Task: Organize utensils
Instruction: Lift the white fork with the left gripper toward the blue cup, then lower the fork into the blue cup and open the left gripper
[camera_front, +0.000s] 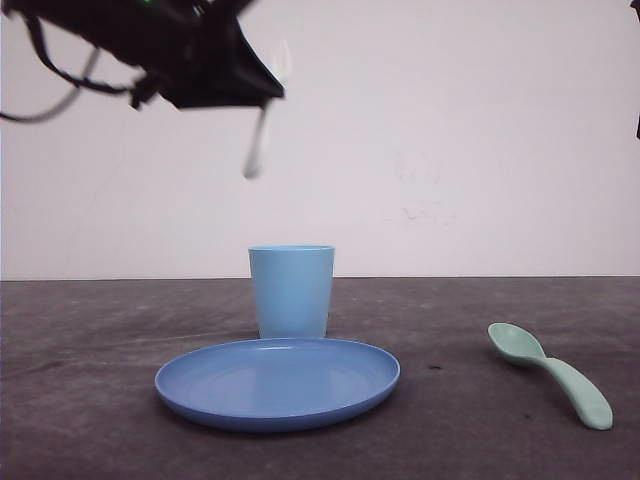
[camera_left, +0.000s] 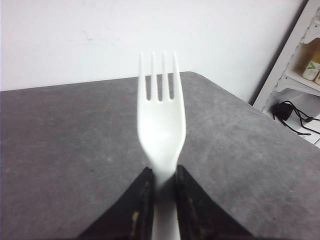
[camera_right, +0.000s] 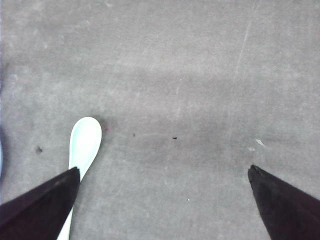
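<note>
Small white plastic four-tined fork (camera_left: 161, 117): pinched in my left gripper (camera_left: 162, 187), jaws clamped, high above light blue plastic cup (camera_front: 291, 290); next I lower it in. Mint-green chunky-handled spoon (camera_front: 551, 372): on counter (camera_front: 80, 400), right gripper (camera_right: 164, 172) jaws spread above it

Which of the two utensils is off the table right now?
The white fork, pinched in the left claw above the cup. The green spoon lies on the table.
</note>
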